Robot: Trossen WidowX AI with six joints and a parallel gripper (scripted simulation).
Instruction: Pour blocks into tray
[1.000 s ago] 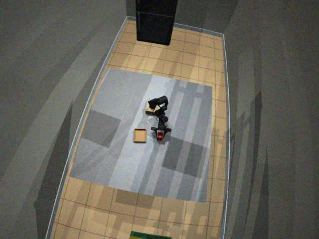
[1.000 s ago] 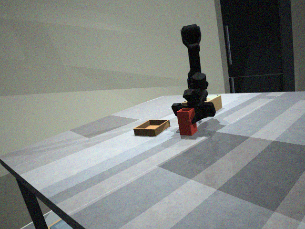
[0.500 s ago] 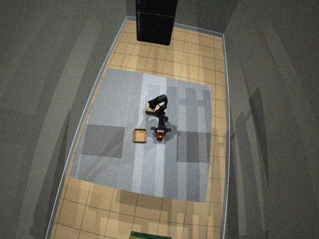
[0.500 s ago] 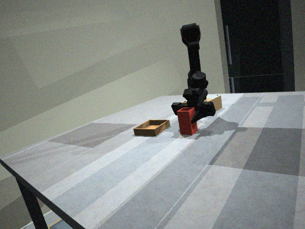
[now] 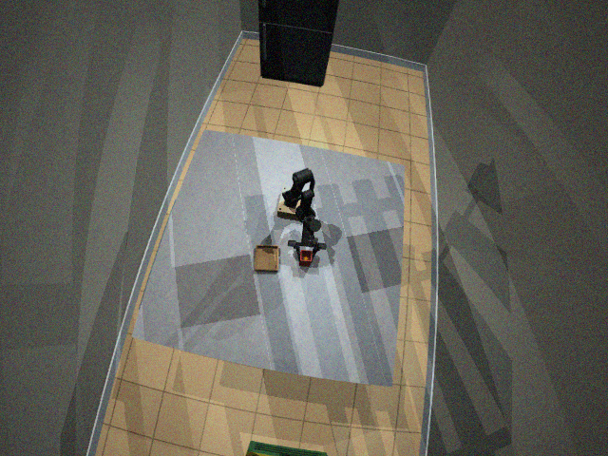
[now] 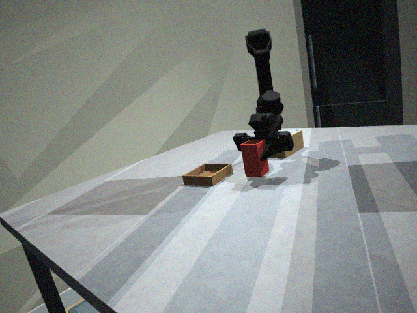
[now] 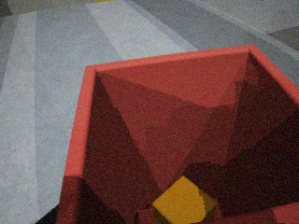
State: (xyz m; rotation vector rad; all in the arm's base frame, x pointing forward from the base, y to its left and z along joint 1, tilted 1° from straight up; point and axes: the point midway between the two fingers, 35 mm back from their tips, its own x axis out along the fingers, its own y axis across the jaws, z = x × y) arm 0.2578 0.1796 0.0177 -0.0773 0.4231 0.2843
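At the table's middle, nearest the outside camera, I have a tall red cup [image 5: 306,256] [image 6: 254,160] [image 7: 173,86] clasped between my gripper's [image 5: 306,250] [image 6: 251,148] black fingers. It is a square-sided box, open end up, its long axis close to vertical. Looking down from my wrist, I see a yellow block [image 5: 306,256] [image 7: 183,202] inside. Just to one side, apart from the cup, a shallow brown tray [image 5: 266,258] [image 6: 199,180] lies flat, open upward. Behind the cup, my black arm [image 5: 308,208] [image 6: 263,72] bends at a raised elbow, the forearm sloping down and forward to the gripper. Farther back sits my pale tan base block [image 5: 286,214] [image 6: 298,140], and beyond the table stands a dark cabinet [image 5: 295,53] [image 6: 350,67].
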